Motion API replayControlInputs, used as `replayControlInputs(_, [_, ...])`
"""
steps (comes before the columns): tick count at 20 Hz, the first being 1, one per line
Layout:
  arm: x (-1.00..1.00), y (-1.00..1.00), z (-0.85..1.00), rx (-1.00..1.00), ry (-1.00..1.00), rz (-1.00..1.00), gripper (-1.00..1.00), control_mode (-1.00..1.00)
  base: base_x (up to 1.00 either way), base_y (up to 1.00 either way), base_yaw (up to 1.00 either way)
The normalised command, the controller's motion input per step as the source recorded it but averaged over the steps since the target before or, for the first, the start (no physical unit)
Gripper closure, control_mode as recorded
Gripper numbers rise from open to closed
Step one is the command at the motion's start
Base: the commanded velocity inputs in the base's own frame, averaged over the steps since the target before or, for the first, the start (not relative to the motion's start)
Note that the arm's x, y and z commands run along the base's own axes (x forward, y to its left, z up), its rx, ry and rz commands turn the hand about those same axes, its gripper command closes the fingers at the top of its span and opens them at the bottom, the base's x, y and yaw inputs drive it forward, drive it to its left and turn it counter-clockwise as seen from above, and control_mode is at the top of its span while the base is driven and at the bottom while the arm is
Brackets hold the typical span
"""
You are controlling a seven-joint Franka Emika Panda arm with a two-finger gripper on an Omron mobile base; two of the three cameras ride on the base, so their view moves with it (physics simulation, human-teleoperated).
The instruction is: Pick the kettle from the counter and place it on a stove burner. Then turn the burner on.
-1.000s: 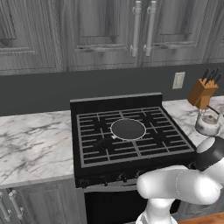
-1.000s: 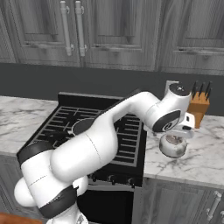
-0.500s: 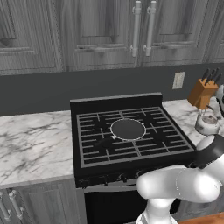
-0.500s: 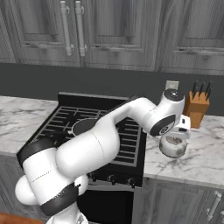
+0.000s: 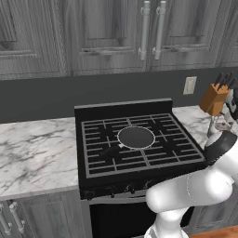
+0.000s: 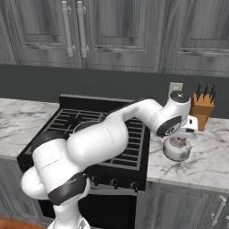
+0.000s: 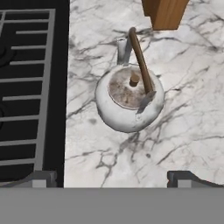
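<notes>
Since kettle [image 7: 129,97] sits on table [image 7: 183,131] beside stove burner [image 7: 26,87], near knife block [image 7: 164,12], I hang above it, gripper [image 7: 113,177] spread wide, empty, ready for handle [image 7: 140,59].

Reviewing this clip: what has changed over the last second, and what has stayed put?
The arm's wrist has dropped lower over the kettle, bringing the gripper closer above it, fingers spread wide. Nothing has been gripped. The kettle stays upright on the counter beside the stove burner grates, with the knife block behind it; the base views have not shifted.
</notes>
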Motion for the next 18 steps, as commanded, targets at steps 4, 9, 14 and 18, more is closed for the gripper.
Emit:
replayControlInputs(4, [0.29, -0.20, -0.06, 0.00, 0.00, 0.00, -1.00, -1.00, 0.00, 0.00, 0.00])
replayControlInputs(9, [0.27, -0.09, -0.11, 0.00, 0.00, 0.00, -1.00, -1.00, 0.00, 0.00, 0.00])
replayControlInputs(14, [0.27, -0.11, -0.10, 0.00, 0.00, 0.00, -1.00, -1.00, 0.00, 0.00, 0.00])
replayControlInputs(18, [0.23, -0.17, -0.13, 0.00, 0.00, 0.00, -1.00, -1.00, 0.00, 0.00, 0.00])
